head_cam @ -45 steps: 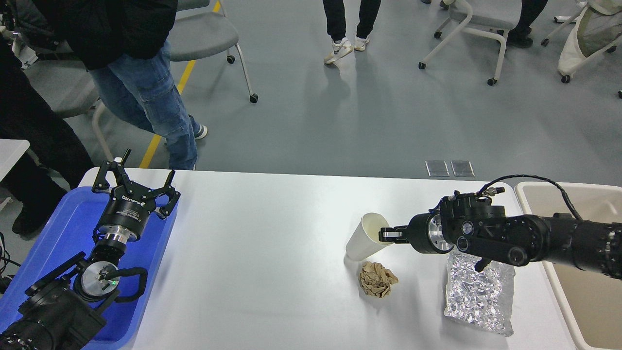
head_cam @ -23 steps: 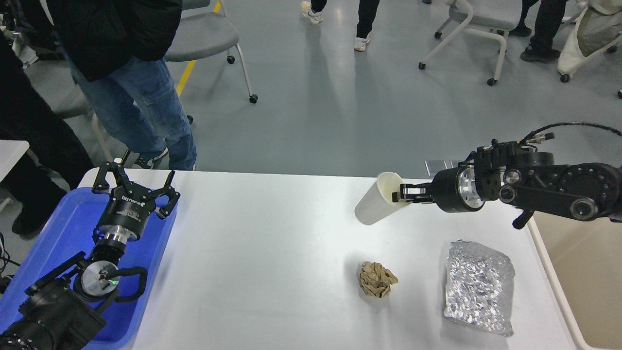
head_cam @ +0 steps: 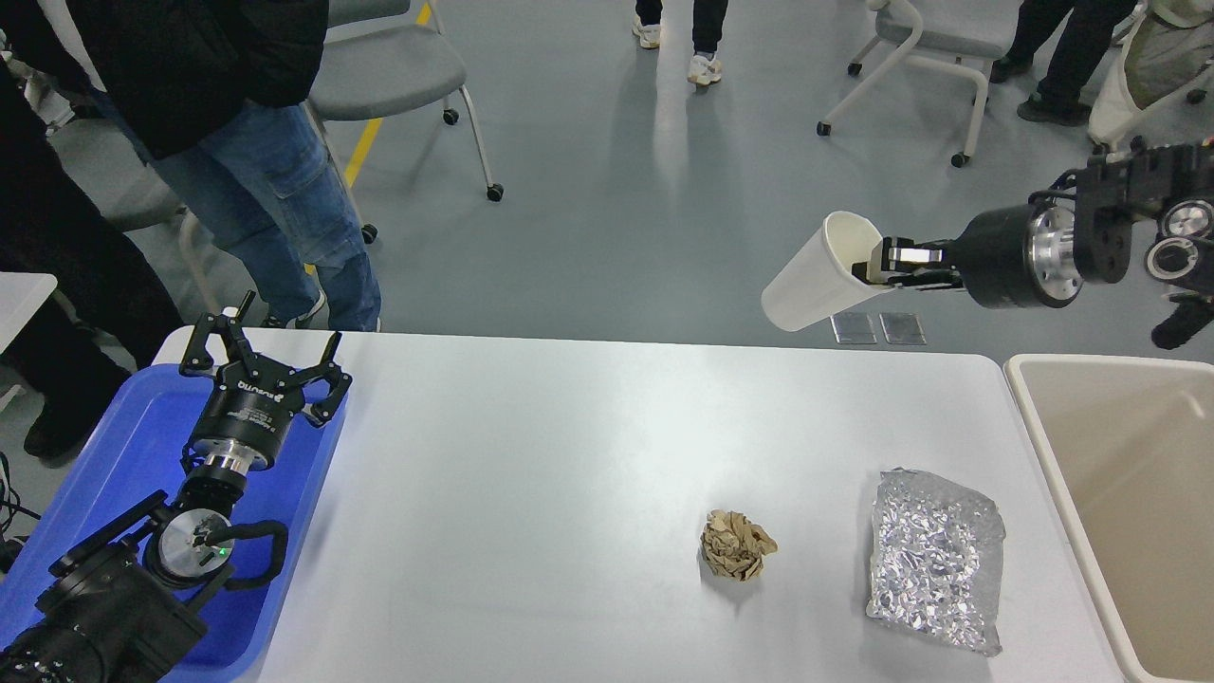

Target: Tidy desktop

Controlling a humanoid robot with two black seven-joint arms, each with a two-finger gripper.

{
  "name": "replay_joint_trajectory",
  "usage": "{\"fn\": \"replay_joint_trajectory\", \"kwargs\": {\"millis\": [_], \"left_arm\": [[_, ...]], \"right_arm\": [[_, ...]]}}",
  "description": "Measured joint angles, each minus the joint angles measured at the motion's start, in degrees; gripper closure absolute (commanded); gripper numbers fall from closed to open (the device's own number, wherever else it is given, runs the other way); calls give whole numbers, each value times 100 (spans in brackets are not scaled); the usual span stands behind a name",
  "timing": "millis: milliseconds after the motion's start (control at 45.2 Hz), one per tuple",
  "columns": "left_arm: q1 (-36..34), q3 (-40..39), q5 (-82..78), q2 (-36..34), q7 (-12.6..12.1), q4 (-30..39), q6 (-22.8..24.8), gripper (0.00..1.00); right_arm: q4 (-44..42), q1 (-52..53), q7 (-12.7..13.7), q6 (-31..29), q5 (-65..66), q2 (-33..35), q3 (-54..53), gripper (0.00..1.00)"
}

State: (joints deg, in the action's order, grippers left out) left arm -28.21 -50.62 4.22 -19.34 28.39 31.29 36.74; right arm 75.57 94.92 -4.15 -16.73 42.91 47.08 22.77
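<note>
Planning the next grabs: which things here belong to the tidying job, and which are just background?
Job:
desktop
cup, held by right gripper
paper ball
foil bag
beige bin
blue tray
left gripper, open over the tray

Background:
chairs
people

Bright, even overhead light fills the room. A broad sheen spreads across the middle of the white desktop (head_cam: 531, 493), and pale streaks of reflected light run down the grey floor (head_cam: 664, 190) beyond it. Shadows are soft and short: a faint one hugs the crumpled brown paper ball (head_cam: 737, 544), another edges the foil bag (head_cam: 934, 560), whose creases glitter. Focus is sharp from near to far, with no visible motion blur. Straight lines bow slightly toward the frame's edges.
</note>
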Motion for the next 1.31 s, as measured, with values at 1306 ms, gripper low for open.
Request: {"fn": "replay_joint_trajectory", "kwargs": {"millis": [1306], "left_arm": [[0, 0, 1, -1, 0, -1, 0, 0]], "right_arm": [[-6914, -4681, 577, 1197, -4237, -1151, -1873, 100]]}}
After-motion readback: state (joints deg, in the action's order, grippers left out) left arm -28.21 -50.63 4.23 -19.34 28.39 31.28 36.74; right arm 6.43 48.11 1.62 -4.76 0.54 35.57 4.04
